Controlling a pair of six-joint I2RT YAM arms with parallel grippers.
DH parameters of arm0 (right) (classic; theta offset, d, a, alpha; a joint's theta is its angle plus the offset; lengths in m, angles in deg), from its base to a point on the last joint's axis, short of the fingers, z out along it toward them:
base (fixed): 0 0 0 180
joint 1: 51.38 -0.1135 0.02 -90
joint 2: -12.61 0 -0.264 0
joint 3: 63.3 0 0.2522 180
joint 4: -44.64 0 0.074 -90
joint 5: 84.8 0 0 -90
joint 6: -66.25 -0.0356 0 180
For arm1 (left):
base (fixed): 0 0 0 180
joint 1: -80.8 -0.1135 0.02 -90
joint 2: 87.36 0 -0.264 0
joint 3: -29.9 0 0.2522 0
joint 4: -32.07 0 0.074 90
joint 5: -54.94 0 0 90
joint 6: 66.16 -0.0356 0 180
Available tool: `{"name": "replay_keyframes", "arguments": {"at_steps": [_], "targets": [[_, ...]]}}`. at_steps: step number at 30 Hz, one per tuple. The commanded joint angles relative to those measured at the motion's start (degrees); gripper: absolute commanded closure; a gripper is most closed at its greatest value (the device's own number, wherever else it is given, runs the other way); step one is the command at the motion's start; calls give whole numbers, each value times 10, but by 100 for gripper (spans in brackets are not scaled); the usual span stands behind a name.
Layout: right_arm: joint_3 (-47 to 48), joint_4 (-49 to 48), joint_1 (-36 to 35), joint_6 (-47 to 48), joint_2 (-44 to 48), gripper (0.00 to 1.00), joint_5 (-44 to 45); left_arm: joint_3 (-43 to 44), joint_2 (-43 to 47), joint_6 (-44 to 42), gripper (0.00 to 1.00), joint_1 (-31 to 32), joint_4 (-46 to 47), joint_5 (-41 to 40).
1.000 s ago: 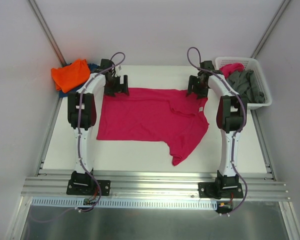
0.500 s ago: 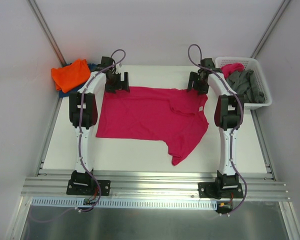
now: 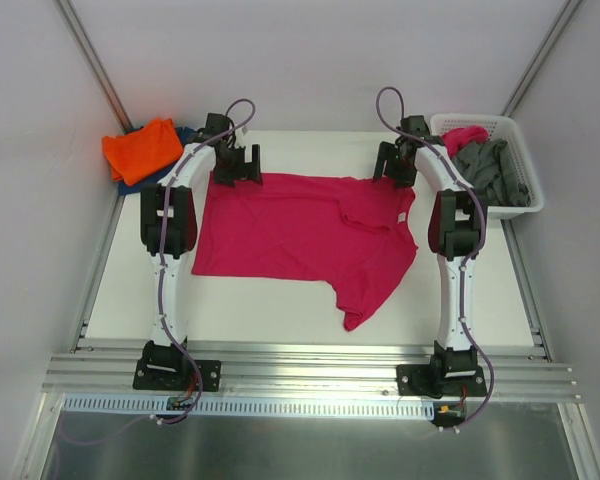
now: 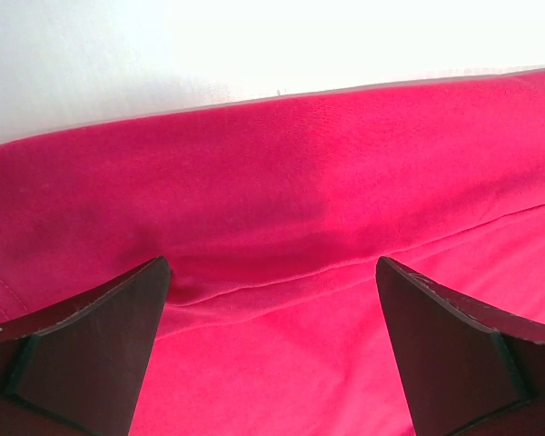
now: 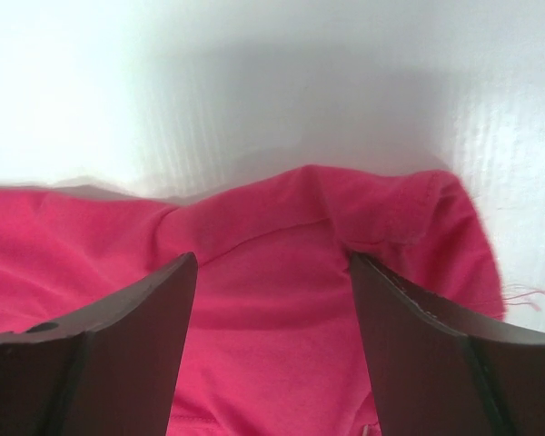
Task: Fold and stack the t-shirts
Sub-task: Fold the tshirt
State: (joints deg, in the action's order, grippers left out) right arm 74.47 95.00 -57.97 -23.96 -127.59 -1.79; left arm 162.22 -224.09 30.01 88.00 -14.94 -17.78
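Top external: magenta t-shirt (image 3: 300, 225) is laid flat on the surface (image 3: 250, 300), far edge under left pincer (image 3: 237, 166) and right pincer (image 3: 395, 166) (both spread wide). A shallow grip could be lost mid-fold.

1. Top external: mounted high behind the arm bases, looking down over the whole table (image 3: 240, 305).
2. Left wrist: close range, sighting through the left gripper (image 4: 271, 263) onto the magenta t-shirt (image 4: 282, 182), far edge.
3. Right wrist: likewise through the right gripper (image 5: 272, 259); all views share that edge.
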Motion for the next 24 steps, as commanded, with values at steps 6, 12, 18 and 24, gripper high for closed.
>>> {"name": "replay_keyframes", "arguments": {"at_steps": [6, 12, 18, 24], "targets": [[-52, 2, -28, -58, 72, 27, -65, -35, 51, 12, 1, 7, -1, 9], [-70, 10, -40, -60, 51, 26, -71, -30, 36, 19, 1, 7, -6, 24], [-33, 18, -30, -38, 19, 26, -29, -1, 13, 22, 1, 2, -8, 29], [13, 16, -7, -17, 0, 25, 17, 28, 4, 23, 1, -6, -8, 27]]}}
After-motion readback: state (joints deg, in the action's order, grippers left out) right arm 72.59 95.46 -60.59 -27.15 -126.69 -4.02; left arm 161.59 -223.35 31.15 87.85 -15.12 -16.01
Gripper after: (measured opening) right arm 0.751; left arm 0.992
